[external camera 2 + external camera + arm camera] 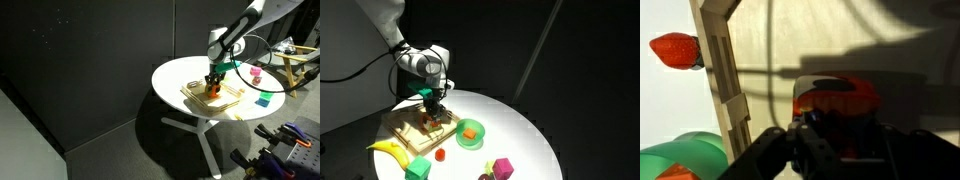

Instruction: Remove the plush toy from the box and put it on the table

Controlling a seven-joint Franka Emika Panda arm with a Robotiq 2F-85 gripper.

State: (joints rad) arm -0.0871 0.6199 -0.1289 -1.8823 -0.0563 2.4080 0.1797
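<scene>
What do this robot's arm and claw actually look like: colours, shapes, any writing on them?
The glossy white arm is built of thick, rounded tube segments and ends in a grey-and-white drum-shaped wrist joint. Below that sits a small teal-green block, then the black two-fingered gripper. Its dark fingers are blurred in the wrist view. No writing is legible.

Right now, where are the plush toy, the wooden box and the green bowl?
plush toy (835, 97): wrist view, on its orange top.
box (410, 136): in an exterior view, on its bare wooden floor.
green bowl (460, 139): in an exterior view, on its rim.
</scene>
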